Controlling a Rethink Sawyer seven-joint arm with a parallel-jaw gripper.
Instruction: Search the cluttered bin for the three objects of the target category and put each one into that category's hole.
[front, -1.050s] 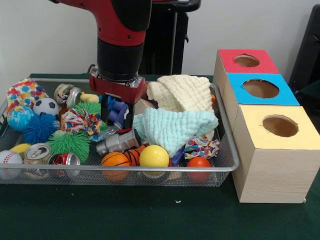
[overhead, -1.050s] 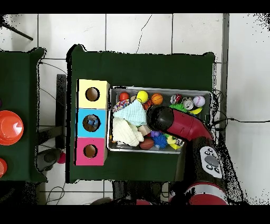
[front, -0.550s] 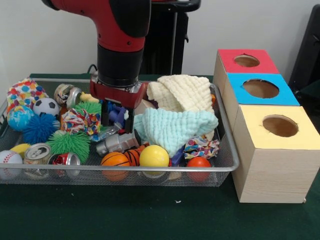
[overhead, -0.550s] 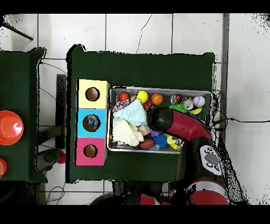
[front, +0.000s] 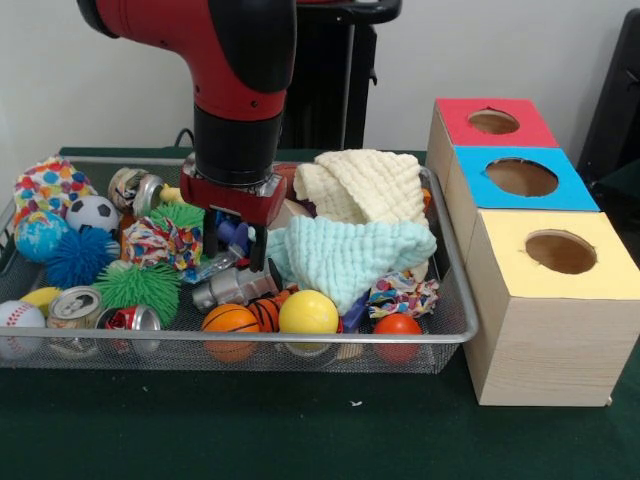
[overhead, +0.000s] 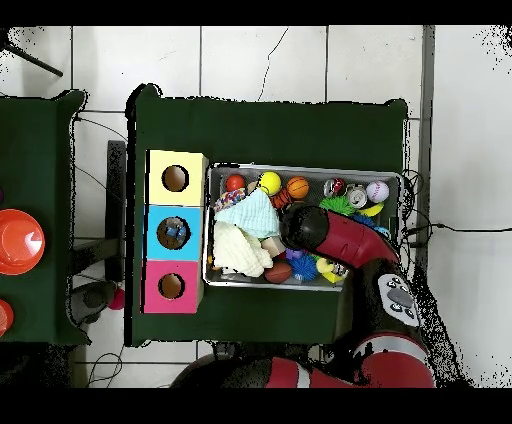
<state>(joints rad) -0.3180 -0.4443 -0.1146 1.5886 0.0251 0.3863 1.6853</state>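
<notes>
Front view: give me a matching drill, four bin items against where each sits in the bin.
Items:
1. baseball
2. yellow ball
3. cream cloth
4. mint cloth

Places:
A. far right corner of the bin
B. near left corner
C. front rim, between the basketball and the small orange ball
D. just in front of the cream cloth

Pairs: 1-B, 2-C, 3-A, 4-D

Gripper (front: 234, 243) down in bin (front: 452, 330) clutter, tips in view on either side of the blue-purple toy (front: 232, 234); jaws open. Overhead: arm (overhead: 340, 235) covers gripper and everything beneath. Arm cut off at top edge in front view. Object inside blue box (overhead: 175, 233) hole too small to tell. Items under mint cloth (front: 350, 256) beside gripper hidden.
</notes>
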